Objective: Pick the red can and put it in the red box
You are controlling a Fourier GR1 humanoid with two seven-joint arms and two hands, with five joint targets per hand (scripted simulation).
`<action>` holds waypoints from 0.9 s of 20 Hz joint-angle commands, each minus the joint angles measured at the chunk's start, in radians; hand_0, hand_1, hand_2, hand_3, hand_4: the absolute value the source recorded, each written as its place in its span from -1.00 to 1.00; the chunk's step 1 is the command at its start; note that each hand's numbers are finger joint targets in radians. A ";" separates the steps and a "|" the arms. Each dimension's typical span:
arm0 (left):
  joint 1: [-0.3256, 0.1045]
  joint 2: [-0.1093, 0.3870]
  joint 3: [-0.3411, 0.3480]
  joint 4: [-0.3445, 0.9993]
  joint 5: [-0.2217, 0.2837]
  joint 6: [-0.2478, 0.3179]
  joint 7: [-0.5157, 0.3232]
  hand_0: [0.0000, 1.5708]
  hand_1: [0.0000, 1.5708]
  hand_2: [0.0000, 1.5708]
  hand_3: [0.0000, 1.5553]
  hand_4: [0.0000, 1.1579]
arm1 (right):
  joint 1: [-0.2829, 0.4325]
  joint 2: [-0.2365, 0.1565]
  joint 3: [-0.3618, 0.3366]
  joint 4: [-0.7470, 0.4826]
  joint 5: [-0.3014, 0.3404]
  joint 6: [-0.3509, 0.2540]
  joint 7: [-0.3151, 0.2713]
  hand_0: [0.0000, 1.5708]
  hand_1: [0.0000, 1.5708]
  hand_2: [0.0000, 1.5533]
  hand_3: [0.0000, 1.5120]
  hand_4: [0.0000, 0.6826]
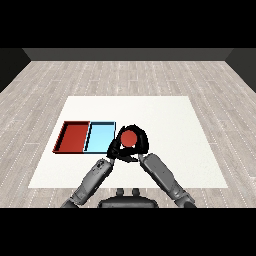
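Your right hand (140, 141) is curled round the red can (130, 137), fingers and thumb wrapping its sides so that only the round red top shows between them. Your left hand (114, 149) sits just beside it on the left, pressed close against the same cluster; you cannot tell from here whether its fingers are curled or straight, or whether they touch the can at all. Both grey forearms run back from the hands toward the lower corners of the view.

The can is held just to the right of the light blue tray (100, 136), close to that tray's right edge and above the white worktop (170, 125). Next to the blue tray, on its left and touching it side by side, lies the red tray (74, 136), well apart from the can.
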State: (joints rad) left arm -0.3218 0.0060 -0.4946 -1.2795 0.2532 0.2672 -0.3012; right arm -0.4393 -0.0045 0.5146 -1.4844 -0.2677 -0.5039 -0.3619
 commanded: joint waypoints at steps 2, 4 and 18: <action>-0.027 -0.006 -0.035 0.028 0.041 0.006 -0.021 -1.00 -1.00 -1.00 -1.00 -1.00 | -0.075 0.004 0.044 0.049 -0.031 -0.054 0.001 0.94 0.94 0.88 0.86 0.89; -0.052 -0.005 -0.085 0.003 0.059 0.150 0.016 -1.00 -1.00 -1.00 -1.00 -1.00 | -0.019 0.004 0.013 0.046 0.008 -0.001 -0.028 0.91 0.91 0.87 0.85 0.87; -0.083 -0.005 -0.015 0.087 0.116 0.248 -0.060 1.00 1.00 0.98 0.89 0.95 | -0.006 0.004 0.057 0.016 -0.021 -0.053 -0.037 0.89 0.89 0.86 0.84 0.89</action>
State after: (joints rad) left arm -0.3980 0.0157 -0.5376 -1.1885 0.3840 0.5312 -0.3374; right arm -0.4549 -0.0112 0.5417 -1.4788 -0.2680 -0.5332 -0.3728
